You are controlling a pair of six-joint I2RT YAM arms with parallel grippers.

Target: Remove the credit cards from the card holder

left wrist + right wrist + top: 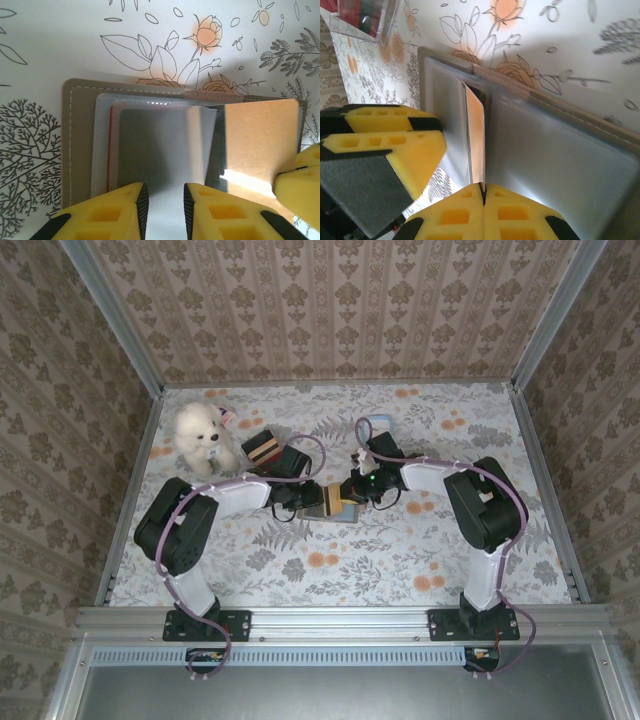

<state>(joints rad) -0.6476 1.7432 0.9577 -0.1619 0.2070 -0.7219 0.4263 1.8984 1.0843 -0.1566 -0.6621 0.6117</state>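
Card holder (75, 150) spread flat mid-bench (400, 560), left hand (165, 192) over its pockets with fingers slightly apart, right hand (483, 187) clamped on a tan credit card (475, 140) standing edge-up, striped block (263, 447) and plush toy (203, 435) beyond

We see a robot test cell in a lab, dressed to pass for a home. An aluminium frame (340, 618) boxes in the table, with the left arm (185, 530) and right arm (485, 505) bolted to its near rail. The walls (330, 310) are flat panels of damask wallpaper. The tabletop (400, 560) has a floral print, and a white plush toy (203, 435) sits on it.
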